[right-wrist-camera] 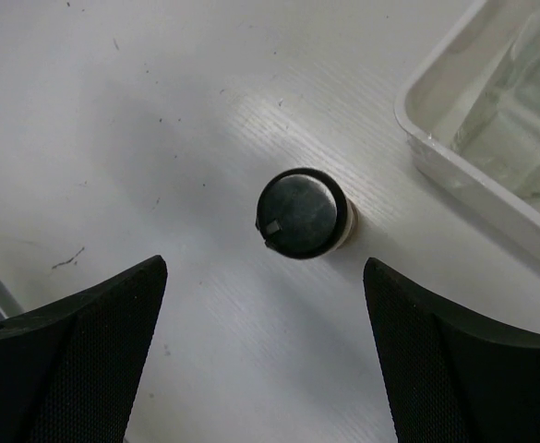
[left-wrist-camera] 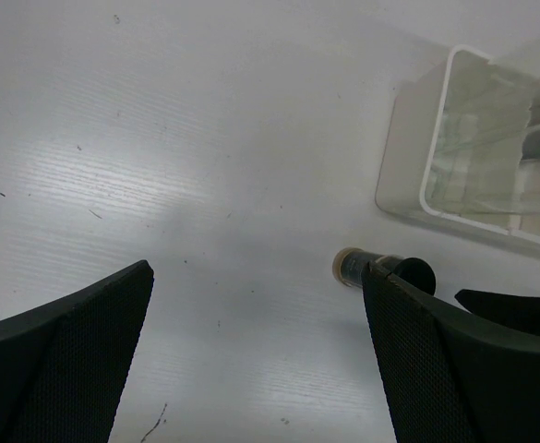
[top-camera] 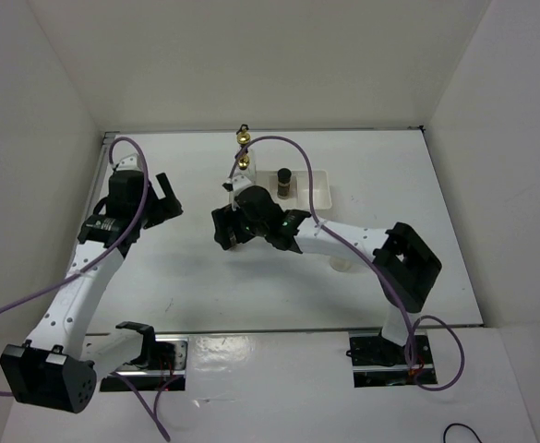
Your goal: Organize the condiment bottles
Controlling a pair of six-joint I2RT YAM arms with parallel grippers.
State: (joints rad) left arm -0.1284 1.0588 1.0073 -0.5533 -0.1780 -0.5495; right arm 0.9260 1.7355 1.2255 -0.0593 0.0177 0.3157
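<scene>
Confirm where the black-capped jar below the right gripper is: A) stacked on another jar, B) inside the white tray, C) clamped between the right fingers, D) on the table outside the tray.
D: the right wrist view shows the jar on the bare table, clear of the tray rim, with the right gripper open and its fingers not touching it.

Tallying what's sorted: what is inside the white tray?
A dark jar stands in the tray, and two gold-topped bottles seem to stand just outside its far left corner. The right arm covers its near left corner, so anything there is hidden.
</scene>
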